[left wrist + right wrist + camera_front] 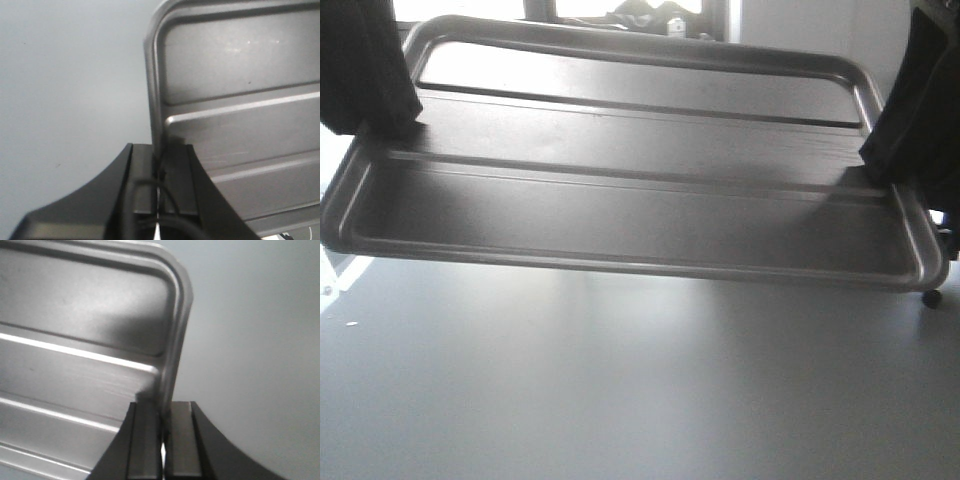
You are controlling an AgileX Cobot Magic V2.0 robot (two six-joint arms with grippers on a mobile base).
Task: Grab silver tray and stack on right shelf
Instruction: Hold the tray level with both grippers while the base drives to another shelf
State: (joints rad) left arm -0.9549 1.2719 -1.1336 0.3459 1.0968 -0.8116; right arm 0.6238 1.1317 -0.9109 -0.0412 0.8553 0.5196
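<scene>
- Low in the front view is the grey floor (620, 400). It runs out of the picture on the left.
- Above it the tray (620, 200) hangs clear of the surface and reaches most of the way across the picture. The near long rim sits lower than the far one, so the two ridges in the bottom tilt toward my camera.
- My left pincer (159, 172) is closed on the tray's left short rim, with a finger on each face of the thin metal wall.
- My right pincer (164, 415) grips the right short rim in the same way, near its middle.
- I judge the grab and lift to be done and the carry to be the step in hand. The shelf is not in any of my views, so I cannot say how far off it is.
- Next, I think both arms must swing right together with the gap between them kept fixed. Otherwise the rim could twist or slip out.
- I would also level the tray before it meets the shelf.
- Farthest off, across the room, is a bright window (620, 8).
</scene>
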